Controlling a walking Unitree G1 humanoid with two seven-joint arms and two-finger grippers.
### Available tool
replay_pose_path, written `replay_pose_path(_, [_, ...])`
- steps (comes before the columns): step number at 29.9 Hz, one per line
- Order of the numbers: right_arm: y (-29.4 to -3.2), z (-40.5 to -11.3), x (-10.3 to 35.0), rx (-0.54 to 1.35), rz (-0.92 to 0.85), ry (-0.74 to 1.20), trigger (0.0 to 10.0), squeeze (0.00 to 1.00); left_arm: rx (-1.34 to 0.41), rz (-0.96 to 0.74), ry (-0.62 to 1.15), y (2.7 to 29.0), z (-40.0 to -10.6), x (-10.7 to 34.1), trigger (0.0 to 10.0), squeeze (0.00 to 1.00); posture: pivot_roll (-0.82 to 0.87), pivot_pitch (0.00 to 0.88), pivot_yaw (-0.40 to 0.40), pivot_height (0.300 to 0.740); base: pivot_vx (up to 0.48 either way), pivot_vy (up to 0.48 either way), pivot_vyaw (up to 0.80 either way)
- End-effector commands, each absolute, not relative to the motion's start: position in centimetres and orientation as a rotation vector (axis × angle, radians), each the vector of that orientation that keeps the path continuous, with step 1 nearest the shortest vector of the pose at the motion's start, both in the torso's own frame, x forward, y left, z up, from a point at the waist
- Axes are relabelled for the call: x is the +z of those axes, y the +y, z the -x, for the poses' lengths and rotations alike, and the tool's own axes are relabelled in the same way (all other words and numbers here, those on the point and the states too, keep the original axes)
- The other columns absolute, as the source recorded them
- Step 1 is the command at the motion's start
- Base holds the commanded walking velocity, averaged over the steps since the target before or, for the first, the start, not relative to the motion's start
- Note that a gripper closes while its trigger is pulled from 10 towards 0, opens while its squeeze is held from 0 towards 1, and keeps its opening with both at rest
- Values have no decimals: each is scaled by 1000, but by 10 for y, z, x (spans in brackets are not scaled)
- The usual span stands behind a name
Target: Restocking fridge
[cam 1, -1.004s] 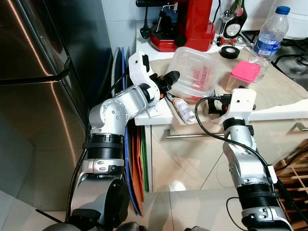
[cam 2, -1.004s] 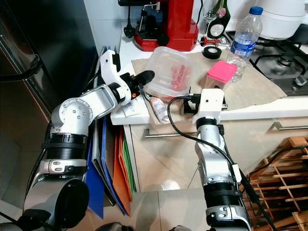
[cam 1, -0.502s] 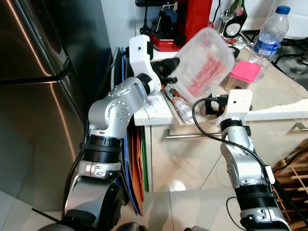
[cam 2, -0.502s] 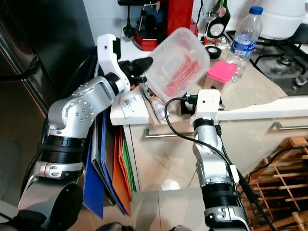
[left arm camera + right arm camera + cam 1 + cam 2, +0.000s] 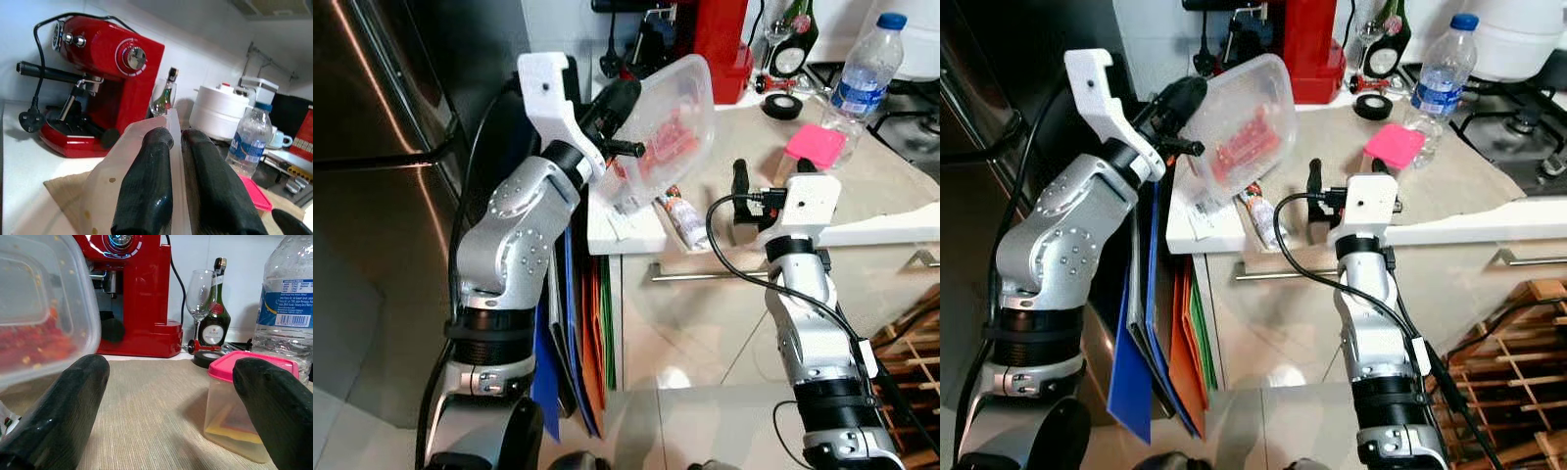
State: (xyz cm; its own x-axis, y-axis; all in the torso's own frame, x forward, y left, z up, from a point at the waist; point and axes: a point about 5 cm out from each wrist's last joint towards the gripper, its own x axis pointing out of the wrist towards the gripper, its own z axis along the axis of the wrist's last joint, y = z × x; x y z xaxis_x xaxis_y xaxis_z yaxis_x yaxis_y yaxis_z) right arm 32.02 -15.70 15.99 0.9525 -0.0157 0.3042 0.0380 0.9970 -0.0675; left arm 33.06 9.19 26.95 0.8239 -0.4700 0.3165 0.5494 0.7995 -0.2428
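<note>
A clear plastic container with red food inside hangs tilted in the air above the counter's left end. My left gripper is shut on its rim; in the left wrist view both black fingers clamp the rim edge. My right gripper stands open over the counter's front edge, nothing between its fingers, just below and right of the container. A small pink-lidded tub sits on the beige mat right beyond the right gripper. The steel fridge at the left has its door shut.
A small bottle lies on the counter edge under the container. A red coffee machine, wine glass, tape roll and water bottle stand behind. Coloured boards lean between fridge and cabinet. A wooden rack is low right.
My left gripper has lifted the container off the counter and swung it up and left toward the fridge, tilting it steeply. The right gripper has risen slightly.
</note>
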Motion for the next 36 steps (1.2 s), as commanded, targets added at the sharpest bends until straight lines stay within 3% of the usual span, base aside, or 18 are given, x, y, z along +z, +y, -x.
replay_pose_path(1, [-153,-322,161,-8,66,-314,10000,0,-537,327,-298,95,-326,276,0,0,-2,0,31,740,0,0,0])
replay_pose_path(5, [-153,-322,160,-5,67,-315,10000,0,-517,297,-336,98,-324,281,0,0,-1,0,30,740,0,0,0])
replay_pose_path(7, [-154,-320,159,-6,71,-315,10000,0,-458,114,-456,105,-314,290,0,0,2,0,29,740,0,0,0])
replay_pose_path(9, [-155,-319,157,-7,74,-314,10000,0,-435,51,-496,108,-309,291,0,0,2,0,29,740,0,0,0])
replay_pose_path(26, [-150,-319,154,6,71,-308,10000,0,-433,49,-379,103,-311,261,0,0,9,0,27,740,0,0,0])
replay_pose_path(27, [-150,-319,154,6,71,-308,10000,0,-437,40,-364,101,-311,259,4078,0,8,0,27,740,0,0,0])
replay_pose_path(28, [-150,-319,154,6,72,-307,10000,0,-440,33,-354,101,-312,258,4078,0,8,0,27,740,0,0,0])
replay_pose_path(29, [-150,-319,154,4,72,-307,10000,0,-438,6,-343,100,-313,255,10000,0,9,0,27,740,0,0,0])
replay_pose_path(36, [-151,-320,154,-14,88,-307,10000,0,-445,-26,-353,99,-316,257,10000,0,5,0,30,740,0,0,0])
